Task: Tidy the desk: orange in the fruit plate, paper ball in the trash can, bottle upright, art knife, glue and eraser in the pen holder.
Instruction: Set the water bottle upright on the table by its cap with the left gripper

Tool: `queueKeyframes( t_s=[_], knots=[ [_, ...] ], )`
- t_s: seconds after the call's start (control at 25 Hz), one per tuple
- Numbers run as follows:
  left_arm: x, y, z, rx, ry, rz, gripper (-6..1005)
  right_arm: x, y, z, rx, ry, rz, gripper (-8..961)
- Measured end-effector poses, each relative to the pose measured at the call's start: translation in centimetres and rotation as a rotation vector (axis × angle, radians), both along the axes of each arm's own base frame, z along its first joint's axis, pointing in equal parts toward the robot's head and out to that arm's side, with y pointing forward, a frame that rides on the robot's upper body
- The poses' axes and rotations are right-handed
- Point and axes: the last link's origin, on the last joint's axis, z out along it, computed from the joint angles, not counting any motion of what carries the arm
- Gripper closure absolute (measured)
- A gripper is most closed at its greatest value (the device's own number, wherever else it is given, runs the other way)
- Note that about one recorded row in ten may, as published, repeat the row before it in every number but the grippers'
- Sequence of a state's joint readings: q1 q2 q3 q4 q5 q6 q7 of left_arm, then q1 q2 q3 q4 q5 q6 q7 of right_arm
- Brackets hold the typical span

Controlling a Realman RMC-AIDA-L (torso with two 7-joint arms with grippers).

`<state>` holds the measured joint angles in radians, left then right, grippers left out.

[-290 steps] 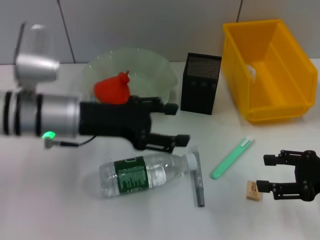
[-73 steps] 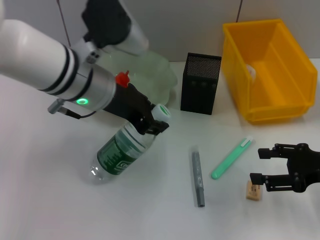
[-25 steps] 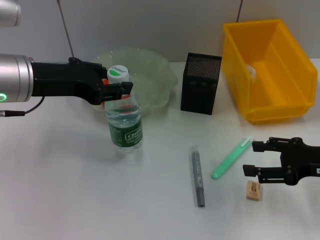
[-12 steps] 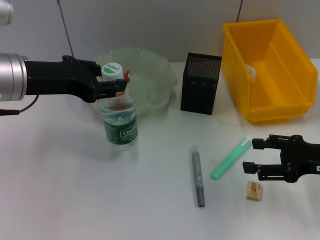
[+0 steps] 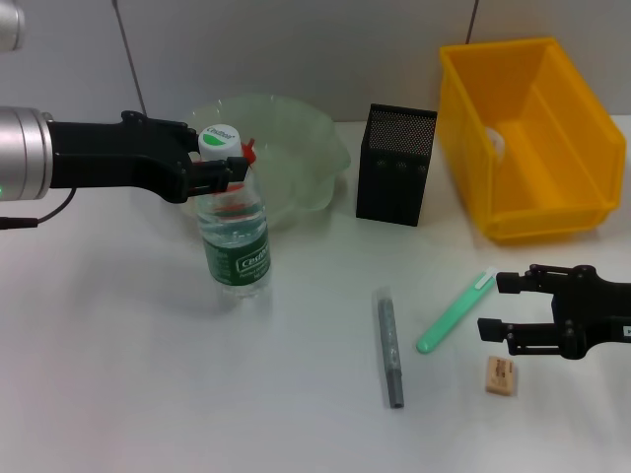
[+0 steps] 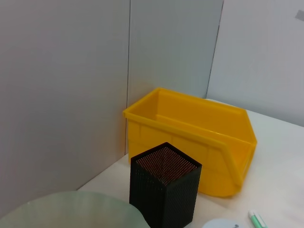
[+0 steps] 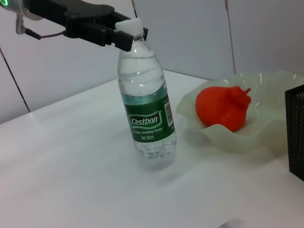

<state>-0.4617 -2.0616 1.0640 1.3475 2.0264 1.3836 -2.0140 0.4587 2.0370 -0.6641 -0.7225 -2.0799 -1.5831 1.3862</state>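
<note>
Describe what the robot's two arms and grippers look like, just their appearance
The left arm is a silver cylinder with a green indicator light and a thin dark cable beneath, ending in a black left gripper with angular fingers. The right gripper is black too, with two slim linkage fingers.

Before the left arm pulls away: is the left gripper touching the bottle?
Touching. The right wrist view shows the left gripper clamped on the neck of the upright bottle.

White tabletop (image 5: pixel 128 374), pale grey panelled wall (image 5: pixel 325 49) behind with dark vertical seams, even light
</note>
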Motion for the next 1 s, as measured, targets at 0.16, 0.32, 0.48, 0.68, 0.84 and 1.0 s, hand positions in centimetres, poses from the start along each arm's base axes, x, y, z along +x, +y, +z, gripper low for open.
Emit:
queueKeyframes(
  t_s=[0.16, 0.32, 0.48, 0.68, 0.84, 1.0],
  knots=[
    [-0.1, 0.0, 0.2, 0.006, -0.003, 0.003, 559, 0.0, 0.0, 0.0, 0.0, 0.0, 0.0, 161],
    [-0.4, 0.1, 0.5, 0.018, -0.005, 0.009, 558, 0.0, 0.0, 0.0, 0.0, 0.0, 0.0, 161],
    [-0.8, 0.2, 1.0, 0.037, -0.008, 0.018, 558, -0.1, 0.1, 0.0, 0.003, 0.003, 0.003, 161],
    [-1.1, 0.2, 1.3, 0.045, -0.003, 0.025, 558, -0.1, 0.1, 0.1, 0.008, 0.007, 0.007, 161],
    [-1.7, 0.3, 1.6, 0.055, -0.004, 0.041, 559, -0.2, 0.2, 0.1, 0.01, 0.006, 0.01, 161],
    [-2.6, 0.5, 2.2, 0.086, -0.018, 0.064, 559, -0.3, 0.3, 0.1, 0.011, 0.007, 0.013, 161]
  ],
)
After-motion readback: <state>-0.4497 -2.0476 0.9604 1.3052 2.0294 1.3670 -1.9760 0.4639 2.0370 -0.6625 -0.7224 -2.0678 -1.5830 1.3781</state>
